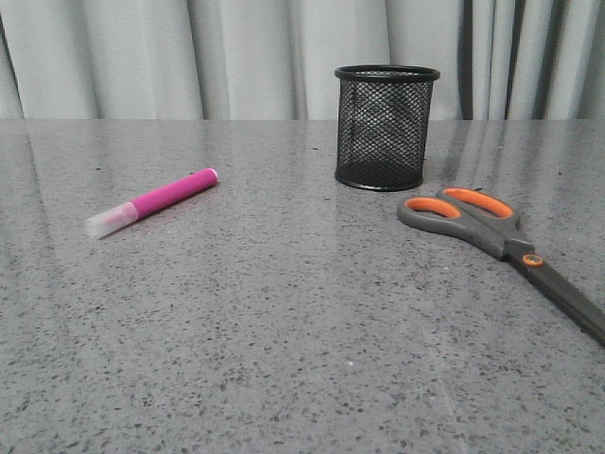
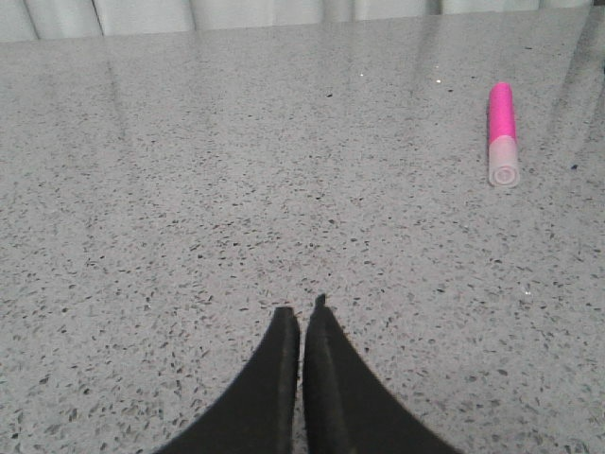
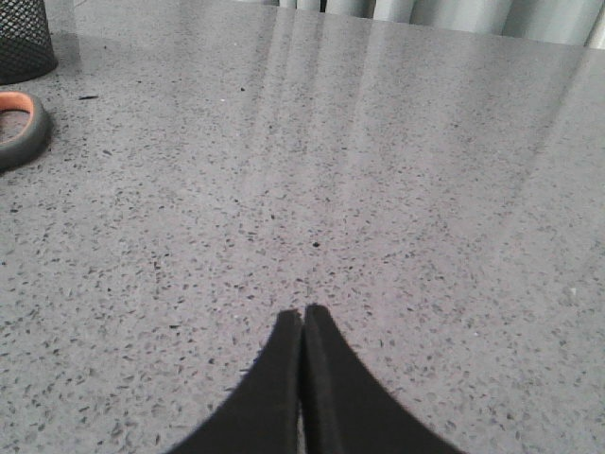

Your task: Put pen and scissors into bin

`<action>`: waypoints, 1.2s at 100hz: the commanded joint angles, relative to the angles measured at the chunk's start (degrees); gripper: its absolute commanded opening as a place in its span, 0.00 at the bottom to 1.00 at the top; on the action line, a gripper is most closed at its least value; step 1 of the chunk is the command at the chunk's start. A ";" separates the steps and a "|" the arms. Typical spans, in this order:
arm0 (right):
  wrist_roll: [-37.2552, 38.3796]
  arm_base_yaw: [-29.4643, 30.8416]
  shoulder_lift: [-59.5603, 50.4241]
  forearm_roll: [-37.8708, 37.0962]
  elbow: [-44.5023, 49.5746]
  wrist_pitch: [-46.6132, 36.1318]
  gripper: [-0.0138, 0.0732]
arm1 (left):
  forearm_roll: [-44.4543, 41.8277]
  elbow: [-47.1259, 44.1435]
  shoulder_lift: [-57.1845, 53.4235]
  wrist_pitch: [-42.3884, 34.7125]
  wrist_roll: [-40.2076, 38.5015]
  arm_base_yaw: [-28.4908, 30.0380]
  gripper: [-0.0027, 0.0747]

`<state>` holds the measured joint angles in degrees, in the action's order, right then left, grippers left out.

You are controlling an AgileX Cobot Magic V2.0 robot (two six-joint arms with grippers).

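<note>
The pink pen (image 1: 151, 202) with its whitish cap lies flat on the table at the left; it also shows in the left wrist view (image 2: 502, 132), well away from the fingers. The scissors (image 1: 501, 241) lie flat at the right, handles toward the bin, blades running off to the right. One grey-and-orange handle loop (image 3: 19, 128) shows in the right wrist view. The black mesh bin (image 1: 385, 128) stands upright and empty at the back centre; its base (image 3: 24, 43) shows in the right wrist view. My left gripper (image 2: 302, 317) and right gripper (image 3: 303, 317) are both shut, empty, above bare table. Neither shows in the front view.
The grey speckled table (image 1: 284, 331) stretches wide around the three objects. A pale grey curtain (image 1: 236, 57) hangs behind the far edge.
</note>
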<state>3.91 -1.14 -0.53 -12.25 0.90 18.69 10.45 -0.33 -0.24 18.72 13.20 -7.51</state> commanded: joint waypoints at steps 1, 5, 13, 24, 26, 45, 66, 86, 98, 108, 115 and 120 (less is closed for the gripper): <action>-0.42 0.39 -1.43 -0.15 0.54 -1.45 0.07 | 0.37 -1.32 -1.82 -4.12 -0.39 0.20 0.01; -0.42 0.39 -1.43 -0.30 0.54 -1.32 0.07 | 0.37 -1.32 -1.82 -4.12 -0.39 0.20 0.01; -0.42 0.39 -1.43 -0.84 0.54 -1.17 0.07 | 0.37 -1.32 -1.82 -4.12 -0.39 0.20 0.01; -0.42 0.39 -1.43 -1.87 0.44 -1.41 0.07 | 0.37 -1.32 -1.82 -4.12 -0.39 0.20 0.01; -0.42 0.39 -1.43 -1.87 0.44 -1.41 0.07 | 0.37 -1.32 -1.82 -4.12 -0.39 0.20 0.01; -0.42 0.39 -1.43 -2.14 0.44 -1.41 0.07 | 0.37 -1.32 -1.82 -4.12 -0.39 0.20 0.01; -0.42 0.39 -1.43 -15.21 0.44 -10.16 0.07 | 4.04 -1.32 -1.82 -4.84 -0.39 0.20 0.01; -0.42 0.39 -1.43 -15.21 0.44 -35.33 0.07 | 43.48 -1.32 -1.82 -11.63 -0.39 0.20 0.01; 7.12 0.39 -1.43 -11.49 0.44 -43.34 0.07 | 59.05 -1.32 -1.82 -14.95 -0.39 0.20 0.01; 21.54 0.39 -1.43 -0.31 0.44 -37.59 0.07 | 67.50 -1.32 -1.82 -17.44 -0.39 0.20 0.01; 24.85 0.39 -1.43 7.98 0.11 -33.22 0.07 | 70.68 -1.32 -1.82 -17.47 -0.39 0.20 0.01; 24.85 0.39 -1.43 12.25 -0.32 -32.59 0.07 | 72.37 -1.32 -1.82 -17.22 -0.39 0.20 0.01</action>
<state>25.57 -1.14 -0.53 -7.92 0.90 -12.92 77.78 -0.33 -0.24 2.99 13.20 -7.51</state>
